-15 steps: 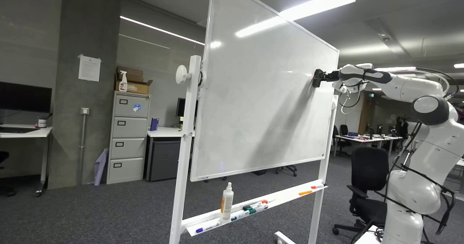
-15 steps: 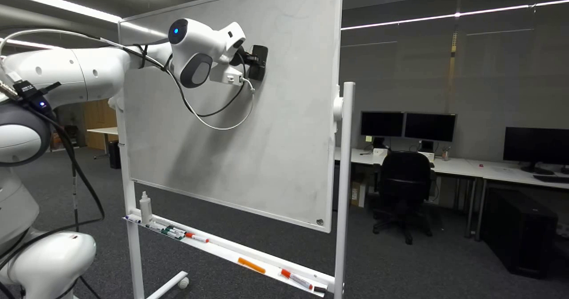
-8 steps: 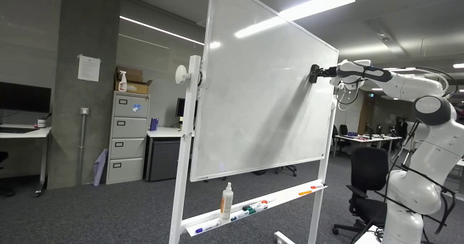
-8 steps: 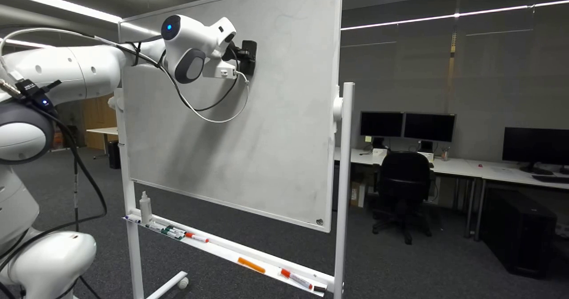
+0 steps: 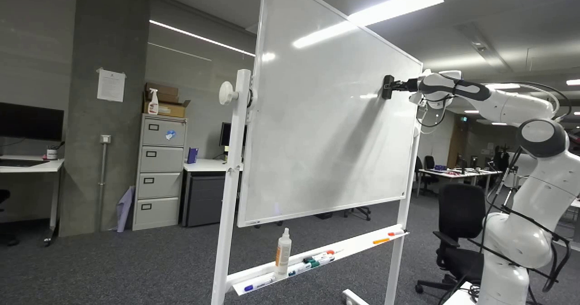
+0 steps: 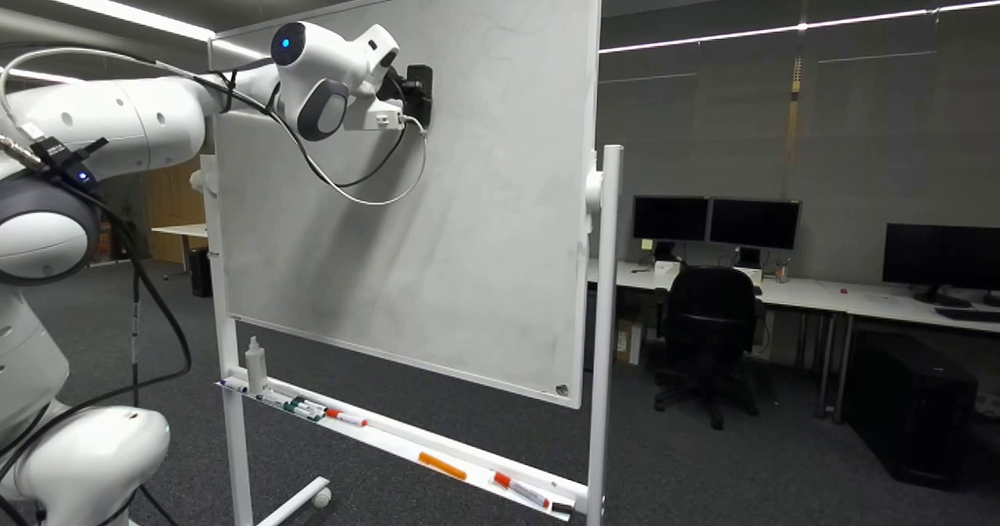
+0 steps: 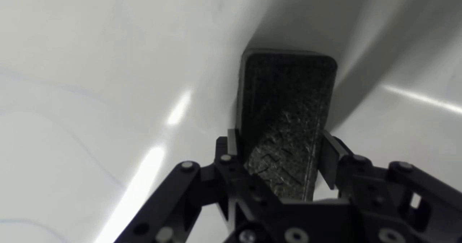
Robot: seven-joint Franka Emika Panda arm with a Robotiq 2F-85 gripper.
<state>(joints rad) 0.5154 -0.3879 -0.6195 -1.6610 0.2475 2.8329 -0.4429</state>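
And there's the black eraser (image 7: pixel 287 98), up at the whiteboard (image 5: pixel 312 128), touching or nearly so, the gripper (image 7: pixel 281 151) clamped across its long sides, jaws just its width apart. Looks light and stiff, I'd say; mid-length on those sides seems the surest hold.

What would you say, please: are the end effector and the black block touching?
Touching: in the wrist view, the end effector grips the black block from both sides.
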